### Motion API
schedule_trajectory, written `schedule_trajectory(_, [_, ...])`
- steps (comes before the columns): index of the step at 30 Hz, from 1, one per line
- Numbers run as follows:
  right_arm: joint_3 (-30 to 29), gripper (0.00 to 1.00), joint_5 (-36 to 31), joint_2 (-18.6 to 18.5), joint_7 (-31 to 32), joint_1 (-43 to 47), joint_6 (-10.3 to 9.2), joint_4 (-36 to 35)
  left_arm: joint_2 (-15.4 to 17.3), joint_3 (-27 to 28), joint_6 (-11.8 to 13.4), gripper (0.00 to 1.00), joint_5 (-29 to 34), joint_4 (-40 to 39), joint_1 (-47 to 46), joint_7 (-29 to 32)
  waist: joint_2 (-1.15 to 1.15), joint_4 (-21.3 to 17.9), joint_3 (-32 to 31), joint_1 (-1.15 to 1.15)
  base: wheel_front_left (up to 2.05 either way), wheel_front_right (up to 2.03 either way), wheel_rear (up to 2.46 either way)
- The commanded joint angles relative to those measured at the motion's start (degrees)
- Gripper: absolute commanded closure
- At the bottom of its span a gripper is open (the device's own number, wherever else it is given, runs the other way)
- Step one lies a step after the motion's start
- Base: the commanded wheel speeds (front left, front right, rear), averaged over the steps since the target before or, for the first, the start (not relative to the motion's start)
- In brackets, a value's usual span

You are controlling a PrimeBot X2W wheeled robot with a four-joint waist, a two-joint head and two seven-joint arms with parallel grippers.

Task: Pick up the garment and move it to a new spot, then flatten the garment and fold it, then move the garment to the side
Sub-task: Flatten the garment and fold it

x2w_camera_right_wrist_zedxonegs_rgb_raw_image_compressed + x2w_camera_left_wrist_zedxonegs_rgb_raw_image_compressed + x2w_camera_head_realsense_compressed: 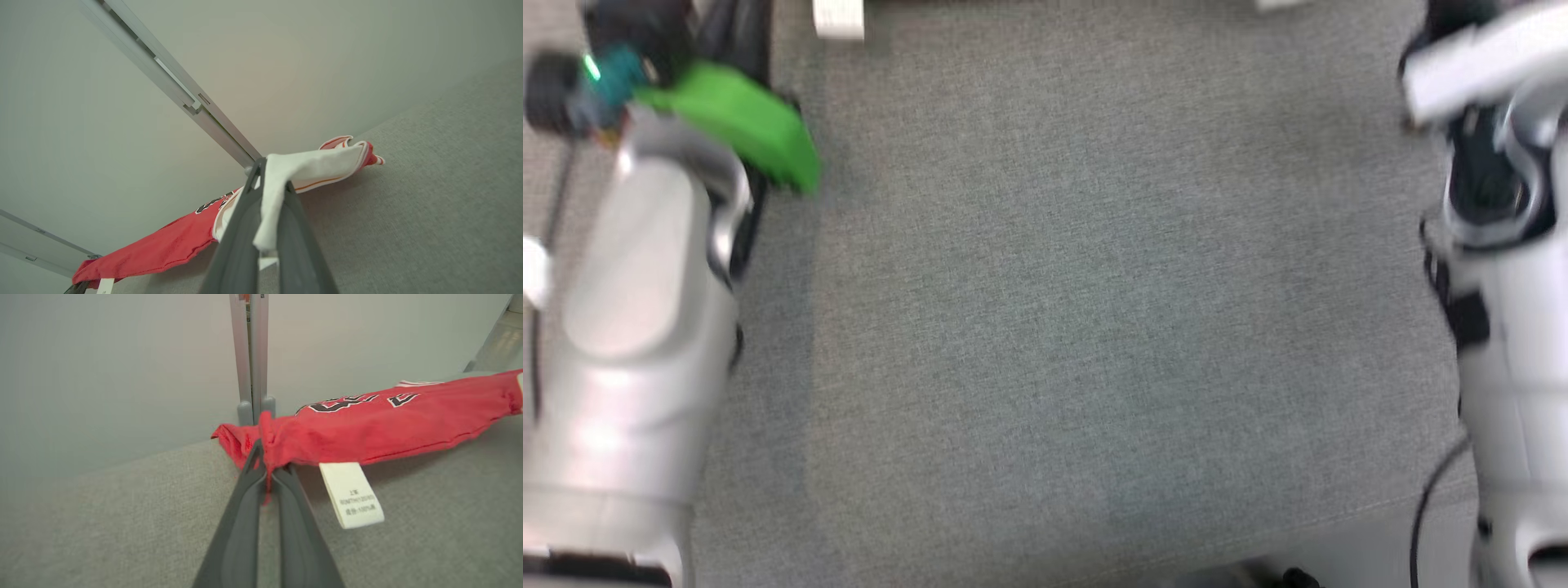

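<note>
The garment (380, 424) is a red jersey with black-and-white lettering and a white care label (351, 494). It hangs stretched just above the grey fabric surface (122, 522). My left gripper (269, 463) is shut on its bunched red end. My right gripper (271, 175) is shut on the white-trimmed other end (318, 167). From there the red cloth (163, 249) runs down-left toward the other gripper's fingers (75, 288). In the head view my pale left forearm (645, 327) and right forearm (1511, 327) flank the surface, blurred.
The grey fabric surface (1094, 327) spreads between my arms, with its front edge (1339, 523) at lower right. A pale wall with a metal post (251, 355) and a rail (171, 90) stands close behind the garment. A green part (743, 122) sits on my left wrist.
</note>
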Motion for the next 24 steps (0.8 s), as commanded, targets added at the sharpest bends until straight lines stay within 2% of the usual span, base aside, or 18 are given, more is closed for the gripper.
schedule_trajectory(1, [0.4,1.0,1.1,-1.1,-0.2,5.0,0.01,-2.2,0.8,-0.4,0.1,1.0,0.0,-1.3,3.9,-0.9,0.0,0.2,-2.6,-0.01,0.0,0.0,0.0])
schedule_trajectory(6, [0.7,1.0,2.8,-3.5,-1.0,21.0,0.0,-6.7,1.0,-1.2,2.4,1.0,-1.2,-7.2,19.7,-1.9,0.0,0.0,-7.1,-0.01,0.0,0.0,0.0])
schedule_trajectory(9, [-0.7,1.0,3.0,-4.0,-0.5,29.7,0.0,-7.9,1.5,-1.6,5.1,1.0,-1.7,-12.5,30.5,-1.3,0.0,0.3,-10.8,-0.01,0.0,0.0,0.0])
schedule_trajectory(15, [-4.1,1.0,1.5,-2.3,0.8,45.5,-0.03,-8.9,0.6,-2.4,10.0,1.0,-4.3,-23.0,50.3,1.4,0.0,1.5,-16.5,-0.01,0.0,0.0,0.0])
schedule_trajectory(19, [-5.9,1.0,1.1,-0.1,3.0,54.5,-0.03,-12.3,-1.3,-3.5,12.5,1.0,-7.2,-31.1,61.1,3.7,0.0,2.0,-17.5,-0.01,0.0,0.0,0.0])
schedule_trajectory(24, [-7.3,1.0,0.8,1.4,6.0,58.8,-0.03,-17.1,-3.6,-4.7,14.3,1.0,-10.9,-39.3,68.3,7.3,0.0,1.8,-17.2,-0.01,0.0,0.0,0.0])
